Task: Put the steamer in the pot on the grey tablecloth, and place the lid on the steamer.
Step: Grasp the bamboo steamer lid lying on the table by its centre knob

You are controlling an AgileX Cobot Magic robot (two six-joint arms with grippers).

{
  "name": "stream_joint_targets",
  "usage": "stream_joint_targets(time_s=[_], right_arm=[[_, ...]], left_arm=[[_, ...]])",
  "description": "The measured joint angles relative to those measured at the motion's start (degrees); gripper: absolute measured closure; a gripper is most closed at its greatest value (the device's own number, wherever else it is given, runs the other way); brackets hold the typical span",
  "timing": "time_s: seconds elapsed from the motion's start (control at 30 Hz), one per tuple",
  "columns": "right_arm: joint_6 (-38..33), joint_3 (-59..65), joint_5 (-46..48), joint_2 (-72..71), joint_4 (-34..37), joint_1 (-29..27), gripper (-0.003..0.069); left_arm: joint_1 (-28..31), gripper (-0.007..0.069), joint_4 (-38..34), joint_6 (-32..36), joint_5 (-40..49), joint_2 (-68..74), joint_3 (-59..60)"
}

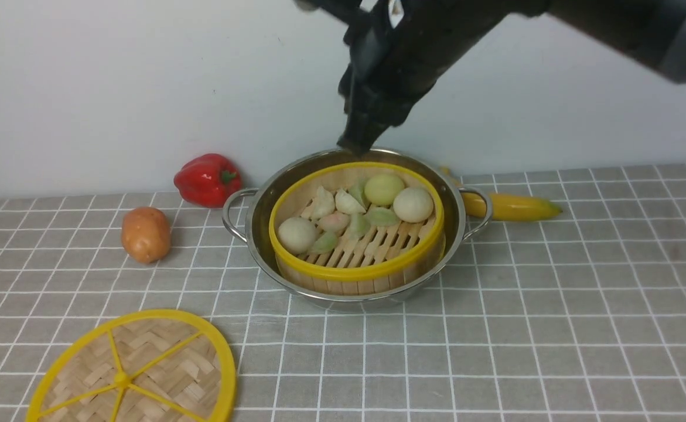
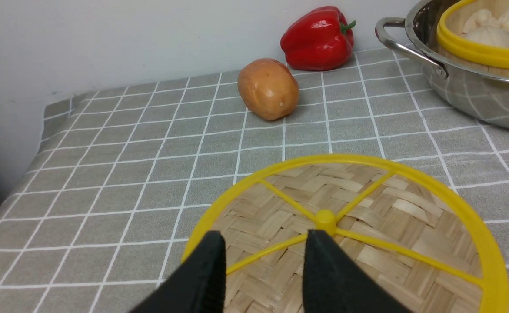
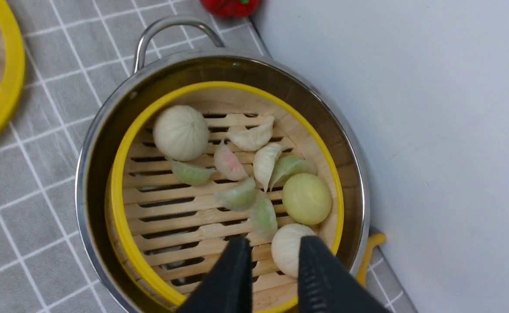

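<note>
The steamer sits inside the pot on the grey tablecloth, loaded with buns and dumplings, so the lid is the piece left to move. It lies flat at the front left of the cloth, well apart from the pot.

It looks light and fairly stiff: woven bamboo strips held by a thick yellow rim and thin spokes meeting at a hub. The plastic is probably smooth and a little slippery, and the weave could dent under a hard pinch. With the lid lying flat, the rim gives no edge to get under, so the raised hub or a spoke beside it seems the best hold.

The left gripper hovers short of the lid, well above the cloth, jaws parted and empty, with that spoke in view between them. The right gripper hangs above the steamer's far side, jaws a little apart, holding nothing.
</note>
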Motion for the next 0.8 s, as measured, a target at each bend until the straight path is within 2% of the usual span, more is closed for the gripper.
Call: stream_joint_targets(time_s=[0.1,0.13,0.2,0.37,0.43,0.8], right_arm=[[4.64,0.00,1.59,-2.83,-2.10,0.00,0.0580],[7.92,0.00,2.26,-5.43,-3.79,0.00,0.0645],[11.92,0.00,2.42,-8.30,-5.04,0.00,0.0671],[22.75,0.00,2.56,-15.64,-4.87,0.00,0.0673],[24.80,0.00,2.60,-17.49,-4.77,0.00,0.0673],[27.32,0.00,2.67,-21.09,-4.77,0.00,0.0662]], left_arm=[[0.00,0.0381,0.00,0.00,0.00,0.00,0.00],[0.00,0.0381,0.00,0.00,0.00,0.00,0.00],[0.00,0.0381,0.00,0.00,0.00,0.00,0.00],[0.00,0.0381,0.00,0.24,0.00,0.00,0.00],[0.00,0.0381,0.00,0.24,0.00,0.00,0.00],[0.00,0.0381,0.00,0.39,0.00,0.00,0.00]])
